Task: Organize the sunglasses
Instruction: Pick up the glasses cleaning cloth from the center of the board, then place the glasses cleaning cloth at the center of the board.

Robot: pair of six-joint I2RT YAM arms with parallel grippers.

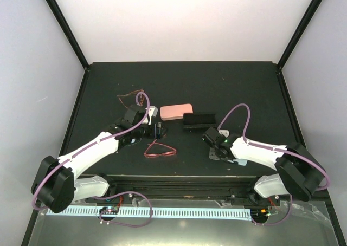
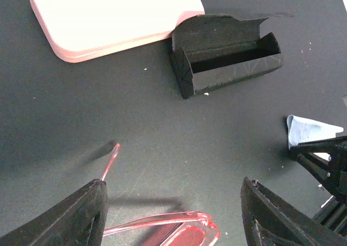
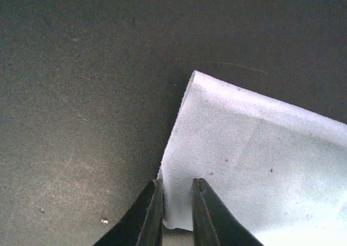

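The red-pink sunglasses [image 1: 160,150] lie on the black table just in front of my left gripper [image 1: 159,131]. In the left wrist view their lens and arm [image 2: 184,232] sit low between the wide-apart jaws of the left gripper [image 2: 173,183], which is open and holds nothing. The brownish-amber sunglasses [image 1: 132,98] lie at the back left. My right gripper [image 1: 214,147] is down at a light blue cloth [image 3: 255,154]. In its wrist view the right gripper [image 3: 178,182] has narrow jaws around the cloth's corner, with a small gap still showing.
A pink case [image 1: 177,111] lies shut mid-table, and a black case [image 1: 198,120] stands open beside it on the right. Both appear in the left wrist view, pink case [image 2: 114,18] and black case [image 2: 227,56]. The cloth [image 2: 309,129] shows there too.
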